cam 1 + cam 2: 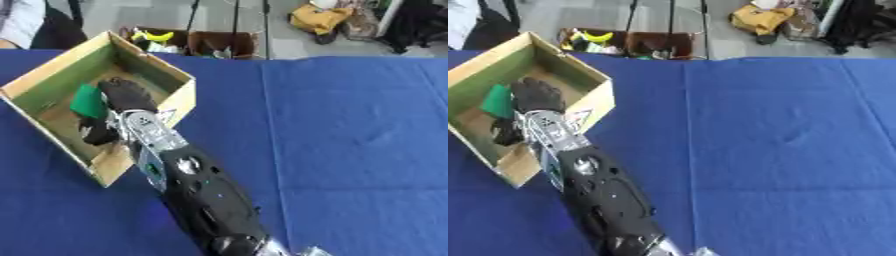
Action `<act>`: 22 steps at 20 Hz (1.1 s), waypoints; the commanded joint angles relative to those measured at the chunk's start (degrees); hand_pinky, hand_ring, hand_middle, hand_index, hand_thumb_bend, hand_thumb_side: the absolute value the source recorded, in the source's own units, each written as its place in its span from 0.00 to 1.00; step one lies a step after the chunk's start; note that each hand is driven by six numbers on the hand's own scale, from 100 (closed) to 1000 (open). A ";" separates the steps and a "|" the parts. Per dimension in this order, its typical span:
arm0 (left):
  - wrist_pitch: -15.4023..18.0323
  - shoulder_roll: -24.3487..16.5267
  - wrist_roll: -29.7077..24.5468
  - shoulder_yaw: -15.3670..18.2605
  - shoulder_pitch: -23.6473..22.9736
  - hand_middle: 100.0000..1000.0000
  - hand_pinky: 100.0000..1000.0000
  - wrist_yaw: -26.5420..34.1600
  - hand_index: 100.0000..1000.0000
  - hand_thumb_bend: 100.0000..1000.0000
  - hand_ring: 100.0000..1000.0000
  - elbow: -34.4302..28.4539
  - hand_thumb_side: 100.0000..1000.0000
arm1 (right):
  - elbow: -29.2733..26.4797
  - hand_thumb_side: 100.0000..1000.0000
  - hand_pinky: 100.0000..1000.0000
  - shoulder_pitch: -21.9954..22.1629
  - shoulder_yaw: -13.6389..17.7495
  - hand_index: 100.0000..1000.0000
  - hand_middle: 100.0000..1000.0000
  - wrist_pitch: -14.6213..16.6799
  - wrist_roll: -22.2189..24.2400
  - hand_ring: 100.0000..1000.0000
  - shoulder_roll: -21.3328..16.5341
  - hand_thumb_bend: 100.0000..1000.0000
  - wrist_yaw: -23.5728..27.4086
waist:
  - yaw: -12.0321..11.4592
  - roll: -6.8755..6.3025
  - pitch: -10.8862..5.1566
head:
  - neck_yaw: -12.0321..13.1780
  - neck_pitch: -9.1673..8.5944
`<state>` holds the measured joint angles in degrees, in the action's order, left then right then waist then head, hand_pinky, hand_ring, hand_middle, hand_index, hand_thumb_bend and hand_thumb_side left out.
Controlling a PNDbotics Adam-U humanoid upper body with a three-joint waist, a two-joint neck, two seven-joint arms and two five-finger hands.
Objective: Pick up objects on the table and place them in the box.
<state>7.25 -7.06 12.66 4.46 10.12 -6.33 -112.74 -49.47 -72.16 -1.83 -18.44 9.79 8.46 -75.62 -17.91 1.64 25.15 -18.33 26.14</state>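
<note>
Right hand (125,97) is reaching into the cardboard box (179,102) — fingers curled on a green object (87,101), sitting inside the box. Best to lower close to the floor, then release — clear of the walls.

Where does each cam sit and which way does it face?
Left eye view: in the head, looking down at the blue table; one arm reaches up from the bottom edge, its hand inside the cardboard box beside a green object.
Right eye view: the head's other eye, facing the same way; same arm and box, drawn further left.
Shared: table, box, arm and the floor clutter beyond the table's far edge.
</note>
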 commanded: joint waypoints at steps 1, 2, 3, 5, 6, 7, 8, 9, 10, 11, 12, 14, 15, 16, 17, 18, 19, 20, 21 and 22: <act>0.09 -0.56 -0.19 0.10 0.40 0.64 0.16 0.27 0.83 0.12 0.59 -0.98 0.91 | 0.32 0.40 0.76 -0.60 -0.12 0.78 0.71 0.72 -0.01 0.88 0.63 0.00 -0.46 | -0.37 -0.35 -0.87 | -0.25 -0.86; 0.09 -0.55 -0.19 0.10 0.40 0.64 0.16 0.28 0.83 0.12 0.59 -0.98 0.91 | 0.27 0.45 0.77 -0.63 -0.12 0.80 0.73 1.00 0.05 0.88 0.64 0.00 -0.54 | -0.40 -0.35 -0.88 | -0.25 -0.90; 0.09 -0.54 -0.19 0.10 0.41 0.64 0.16 0.29 0.83 0.12 0.59 -0.98 0.91 | 0.22 0.47 0.77 -0.67 -0.11 0.80 0.73 1.27 0.12 0.89 0.66 0.00 -0.64 | -0.43 -0.35 -0.89 | -0.27 -0.93; 0.08 -0.52 -0.22 0.09 0.41 0.64 0.16 0.31 0.83 0.12 0.59 -0.97 0.91 | 0.17 0.50 0.77 -0.74 -0.07 0.82 0.75 1.69 0.33 0.90 0.67 0.00 -0.80 | -0.43 -0.33 -0.91 | -0.27 -1.01; 0.07 -0.51 -0.23 0.09 0.40 0.64 0.16 0.31 0.83 0.12 0.59 -0.96 0.91 | 0.15 0.53 0.78 -0.77 -0.07 0.83 0.76 1.88 0.45 0.90 0.67 0.00 -0.87 | -0.43 -0.32 -0.92 | -0.27 -1.05; 0.07 -0.50 -0.23 0.10 0.40 0.64 0.16 0.31 0.83 0.12 0.59 -0.97 0.91 | 0.12 0.56 0.78 -0.80 -0.07 0.85 0.77 2.07 0.56 0.91 0.67 0.00 -0.93 | -0.43 -0.32 -0.94 | -0.29 -1.09; 0.07 -0.50 -0.21 0.12 0.40 0.64 0.16 0.31 0.83 0.12 0.59 -0.98 0.91 | 0.08 0.59 0.79 -0.82 -0.06 0.86 0.79 2.25 0.64 0.92 0.68 0.00 -0.97 | -0.42 -0.32 -0.95 | -0.33 -1.13; 0.07 -0.49 -0.19 0.14 0.40 0.64 0.16 0.32 0.83 0.12 0.59 -0.98 0.91 | 0.06 0.63 0.80 -0.83 -0.07 0.88 0.81 2.48 0.75 0.93 0.70 0.04 -0.98 | -0.39 -0.33 -0.96 | -0.33 -1.15; 0.06 -0.49 -0.18 0.15 0.38 0.64 0.16 0.33 0.83 0.12 0.59 -0.97 0.91 | 0.05 0.70 0.81 -0.85 -0.09 0.90 0.84 2.79 0.96 0.95 0.72 0.15 -0.94 | -0.34 -0.34 -0.98 | -0.32 -1.16; 0.06 -0.49 -0.19 0.14 0.37 0.64 0.16 0.33 0.83 0.12 0.59 -0.97 0.91 | 0.00 0.73 0.82 -0.88 -0.09 0.91 0.84 3.05 1.15 0.95 0.71 0.20 -0.91 | -0.30 -0.35 -1.00 | -0.30 -1.15; 0.06 -0.48 -0.19 0.15 0.36 0.64 0.16 0.33 0.83 0.12 0.59 -0.97 0.91 | -0.11 0.80 0.82 -0.93 -0.07 0.91 0.85 3.25 1.25 0.96 0.68 0.22 -0.89 | -0.27 -0.36 -1.01 | -0.30 -1.14; 0.05 -0.48 -0.19 0.16 0.35 0.64 0.16 0.34 0.83 0.12 0.59 -0.96 0.91 | -0.41 0.77 0.83 -1.04 -0.02 0.92 0.86 3.44 1.18 0.97 0.59 0.29 -0.93 | -0.20 -0.37 -1.05 | -0.27 -1.13; 0.05 -0.48 -0.19 0.16 0.34 0.64 0.16 0.35 0.83 0.12 0.59 -0.96 0.91 | -0.49 0.77 0.83 -1.05 -0.01 0.92 0.86 3.47 1.17 0.97 0.58 0.29 -0.96 | -0.19 -0.37 -1.06 | -0.27 -1.13; 0.05 -0.47 -0.19 0.16 0.34 0.64 0.16 0.35 0.83 0.12 0.59 -0.96 0.91 | -0.53 0.77 0.83 -1.06 0.00 0.92 0.86 3.49 1.17 0.97 0.57 0.29 -0.98 | -0.18 -0.37 -1.07 | -0.26 -1.13; 0.05 -0.47 -0.19 0.16 0.34 0.64 0.16 0.35 0.83 0.12 0.59 -0.95 0.91 | -0.55 0.77 0.83 -1.06 0.00 0.92 0.86 3.50 1.17 0.97 0.57 0.29 -0.99 | -0.18 -0.37 -1.07 | -0.26 -1.13; 0.04 -0.47 -0.19 0.16 0.32 0.64 0.16 0.35 0.83 0.12 0.59 -0.95 0.91 | -0.65 0.79 0.84 -1.12 0.03 0.93 0.87 3.47 1.08 0.98 0.52 0.39 -1.03 | -0.16 -0.38 -1.10 | -0.24 -1.10; 0.02 -0.45 -0.21 0.15 0.26 0.64 0.16 0.36 0.83 0.12 0.59 -0.92 0.91 | -1.12 0.78 0.84 -1.35 0.08 0.93 0.86 3.34 0.72 0.99 0.31 0.45 -1.07 | -0.01 -0.44 -1.20 | -0.18 -1.02; 0.01 -0.44 -0.24 0.15 0.22 0.64 0.16 0.36 0.83 0.12 0.59 -0.89 0.91 | -1.57 0.77 0.84 -1.48 0.13 0.93 0.86 3.18 0.34 0.98 0.14 0.44 -0.97 | 0.12 -0.48 -1.28 | -0.15 -0.93; 0.01 -0.44 -0.25 0.16 0.18 0.64 0.16 0.36 0.83 0.12 0.59 -0.88 0.91 | -1.91 0.76 0.84 -1.62 0.14 0.92 0.85 3.07 0.04 0.98 -0.15 0.43 -0.75 | 0.24 -0.53 -1.36 | -0.11 -0.87; 0.00 -0.46 -0.24 0.19 0.13 0.64 0.16 0.35 0.83 0.12 0.59 -0.87 0.91 | -2.20 0.75 0.84 -1.84 0.06 0.92 0.85 3.12 -0.13 0.98 -0.72 0.42 -0.27 | 0.36 -0.58 -1.45 | -0.07 -0.83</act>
<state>7.20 -7.03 12.52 4.46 10.10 -6.17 -112.74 -50.10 -72.41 -1.79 -15.30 10.12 8.15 -76.02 -17.47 1.55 25.11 -18.34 25.61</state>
